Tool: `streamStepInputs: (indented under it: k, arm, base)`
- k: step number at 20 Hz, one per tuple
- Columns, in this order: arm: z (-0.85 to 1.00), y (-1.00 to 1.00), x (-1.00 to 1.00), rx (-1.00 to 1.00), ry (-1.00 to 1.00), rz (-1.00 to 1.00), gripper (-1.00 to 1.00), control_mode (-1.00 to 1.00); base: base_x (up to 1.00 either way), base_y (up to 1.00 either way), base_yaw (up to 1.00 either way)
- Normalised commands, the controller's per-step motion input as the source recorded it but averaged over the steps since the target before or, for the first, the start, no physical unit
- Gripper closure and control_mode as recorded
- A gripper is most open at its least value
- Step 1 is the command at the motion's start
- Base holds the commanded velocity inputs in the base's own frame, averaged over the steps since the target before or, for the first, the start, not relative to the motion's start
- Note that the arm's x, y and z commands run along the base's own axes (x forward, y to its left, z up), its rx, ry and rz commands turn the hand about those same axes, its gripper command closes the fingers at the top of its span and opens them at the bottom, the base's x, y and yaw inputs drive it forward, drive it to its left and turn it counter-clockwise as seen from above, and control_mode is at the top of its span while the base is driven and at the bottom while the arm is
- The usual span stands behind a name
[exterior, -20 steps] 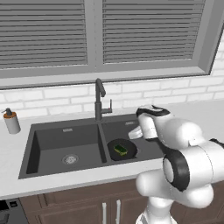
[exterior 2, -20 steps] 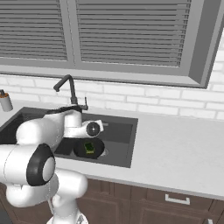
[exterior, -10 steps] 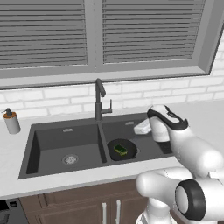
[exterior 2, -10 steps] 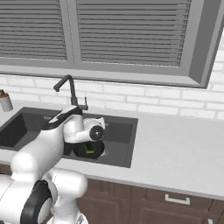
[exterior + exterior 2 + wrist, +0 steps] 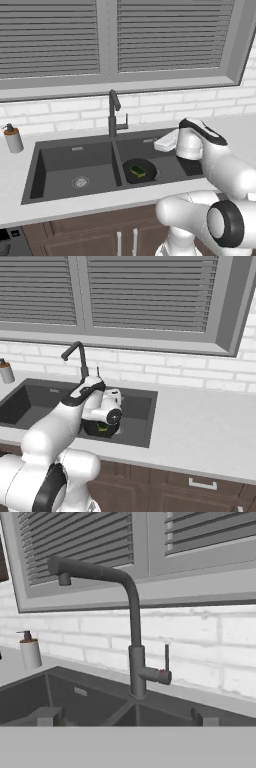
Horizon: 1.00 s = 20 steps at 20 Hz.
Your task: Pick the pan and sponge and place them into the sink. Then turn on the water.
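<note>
My claw [image 5: 125, 717] hangs over the right basin of the sink [image 5: 75, 150], pointed toward the back wall. In my hand view my two dark fingertips [image 5: 47, 716] stand well apart at the bottom, with nothing between them, so the claw is released and empty.

Straight ahead of me in that view rises the dark gooseneck tap [image 5: 134, 637], its spout reaching off to the left and its thin lever handle [image 5: 166, 659] standing upright on the right side of the column. No part of me touches the tap.

The pan [image 5: 140, 171] lies in the right basin, near the divider between the two basins, and the sponge [image 5: 138, 171] sits inside it, green face up with a yellow edge showing. From the right base view my wrist covers the far part of the pan [image 5: 100, 428], with a bit of the sponge's green and yellow peeking out below it.

The left basin holds just its round steel drain [image 5: 80, 182]. A soap dispenser [image 5: 13, 138] stands on the counter [image 5: 200, 431] to the left of the sink, against the white brick wall [image 5: 200, 642], under the shuttered window [image 5: 100, 40].
</note>
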Motion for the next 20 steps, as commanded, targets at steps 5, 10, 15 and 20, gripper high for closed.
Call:
streamStepInputs:
  k: [5,10,15,20]
  arm:
    - [0.24,0.14,0.17,0.04,-0.15,-0.02,-1.00,-1.00]
    - [0.34,0.31,0.32,-0.02,-0.06,-0.01,-1.00,-1.00]
    - [0.15,0.26,0.40,-0.06,0.00,0.00,-1.00,-1.00]
    - [0.00,0.02,0.43,-0.05,0.00,0.00,-1.00,-1.00]
  base:
    - [0.00,0.00,0.00]
    - [0.00,0.00,0.00]
    - [0.00,0.00,0.00]
    - [0.00,0.00,0.00]
